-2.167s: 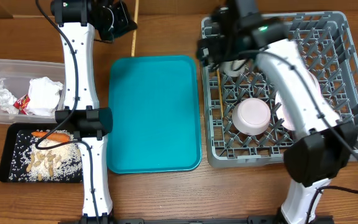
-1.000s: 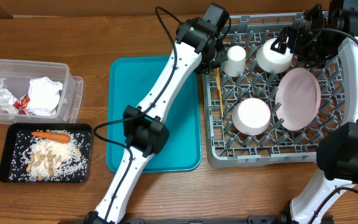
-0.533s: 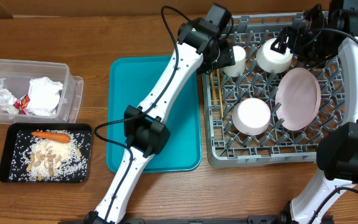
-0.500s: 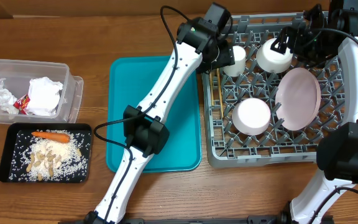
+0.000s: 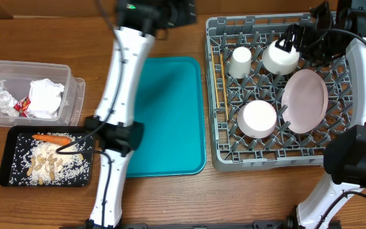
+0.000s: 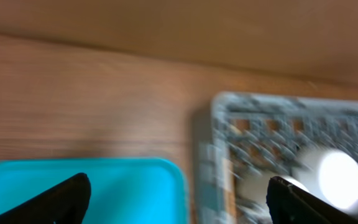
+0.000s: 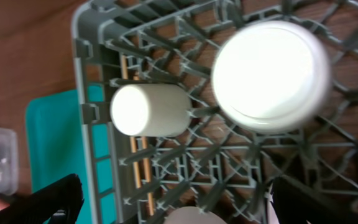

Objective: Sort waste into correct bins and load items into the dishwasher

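1. Black tray [image 5: 5, 159], lower left of the overhead frame. It holds the carrot piece [image 5: 51, 137], the peanuts [image 5: 43, 166] and the rice scraps [image 5: 72, 166].
2. Clear tub [image 5: 75, 95], left edge, just above the black tray. The crumpled tissue [image 5: 45, 95] and the red wrapper [image 5: 23, 107] are inside.
3. Teal tray [image 5: 164, 127], centre. No waste or dish shows on it.
4. Grey rack [image 5: 216, 152], right half. A bowl [image 5: 257, 119] sits mid-rack, with the plate [image 5: 305, 100] leaning on edge just to its right. The chopsticks [image 5: 219, 79] lie along the left side. The cup [image 5: 240, 62] and the second bowl [image 5: 280, 57] are in the upper rows.
5. Right gripper [image 7: 176, 186], upper right, above the second bowl. Its jaws are spread wide and hold nothing.
6. Left gripper [image 6: 179, 183], top centre, over bare wood beyond the teal tray and left of the rack. Its jaws are wide apart and empty.
7. Step in hand, as a judgement — loading looks complete, since every dish is in the rack and the waste is in its bins. The next move calls only for drawing both arms clear without knocking the racked pieces.
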